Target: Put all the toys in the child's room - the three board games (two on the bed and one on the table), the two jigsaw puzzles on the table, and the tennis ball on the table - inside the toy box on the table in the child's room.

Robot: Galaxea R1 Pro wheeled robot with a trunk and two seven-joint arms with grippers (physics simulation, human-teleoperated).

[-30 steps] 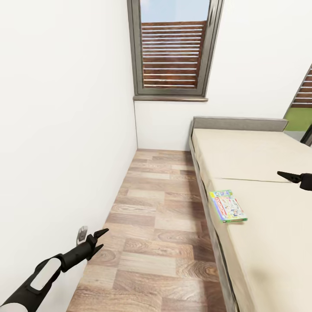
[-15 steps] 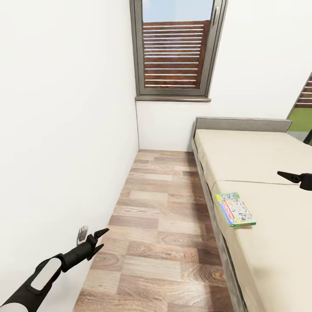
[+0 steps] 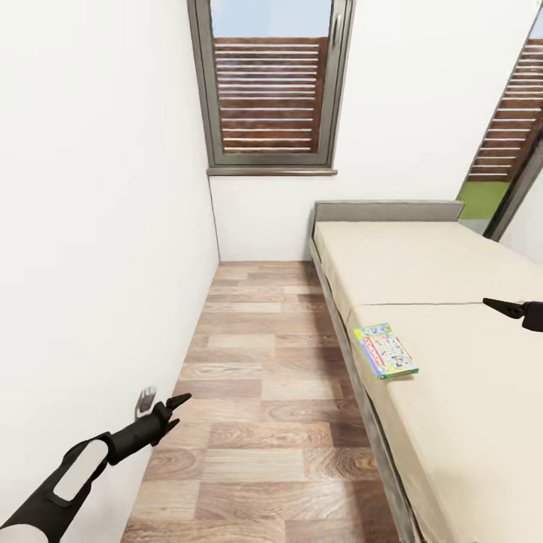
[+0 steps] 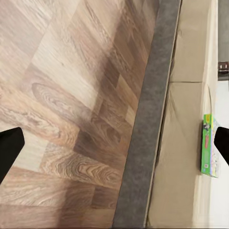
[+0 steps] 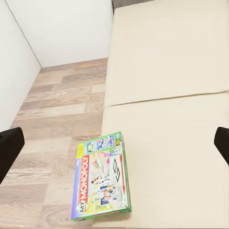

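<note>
Head view: the robot stands on the wood floor (image 3: 271, 392) in the aisle between a white wall (image 3: 90, 226) and the bed (image 3: 452, 377). One board game (image 3: 385, 351), green-edged, lies flat on the mattress at its near edge, at about 4 o'clock from the picture's centre. The left gripper (image 3: 172, 413) hangs at 7 o'clock over the floor, its two fingers parted and empty. The right gripper (image 3: 504, 306) enters at 3 o'clock above the mattress, well apart from the game; whether its jaws are open cannot be told here. A window (image 3: 270, 83) sits at 12 o'clock.

Left wrist view: the grey bed frame (image 4: 143, 143) runs between floor and mattress, and the same game (image 4: 208, 145) shows edge-on at 3 o'clock. The fingertips stand wide apart with nothing between them.

Right wrist view: the game (image 5: 101, 183) lies at 7 o'clock, its cover reading "My Monopoly", one long side at the mattress edge. The two fingertips sit at opposite borders, so these jaws are open and empty.

The step in hand appears to be the approach to this box. To do it well, the robot should probably close in on the bed, bring the right gripper down over the overhanging edge and pinch the box across its thickness.

Count: one board game, one bed, two windows, two grippers.
</note>
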